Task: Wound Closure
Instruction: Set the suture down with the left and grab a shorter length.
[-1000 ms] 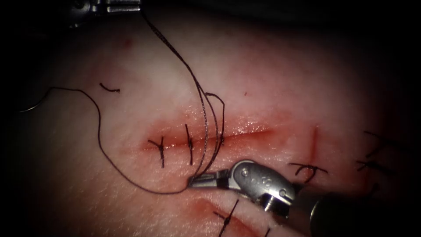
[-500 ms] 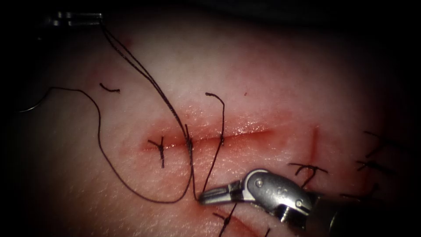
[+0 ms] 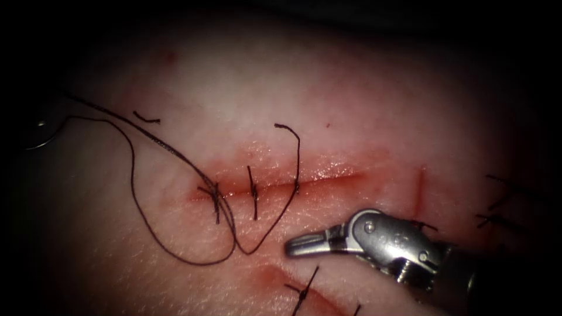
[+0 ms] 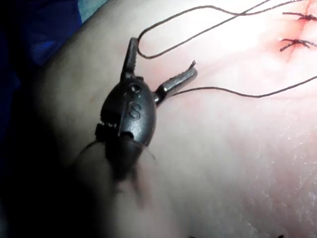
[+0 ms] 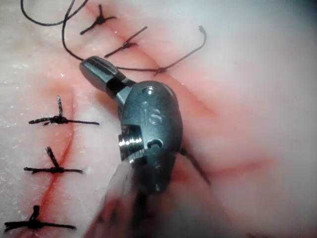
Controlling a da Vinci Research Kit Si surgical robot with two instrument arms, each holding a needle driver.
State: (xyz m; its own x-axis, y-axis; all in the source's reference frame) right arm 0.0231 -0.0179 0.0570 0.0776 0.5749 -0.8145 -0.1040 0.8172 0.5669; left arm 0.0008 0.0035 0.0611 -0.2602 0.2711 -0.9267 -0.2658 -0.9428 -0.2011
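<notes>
Thread [image 3: 249,252] slack, loop's low bend just left of my right tool [image 3: 295,247], jaws closed on nothing | left tool [image 4: 163,55] jaws spread, empty | needle [image 3: 42,144] loose on tissue [image 3: 363,105], far left of cut [image 3: 316,178]

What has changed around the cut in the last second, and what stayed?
The left tool carried the thread from the top away to the left, flattening its loops over the cut; its fingers are open now, empty. The right tool let go of the thread and drew back rightward, empty. The stitches and the needle at the far left stayed.
</notes>
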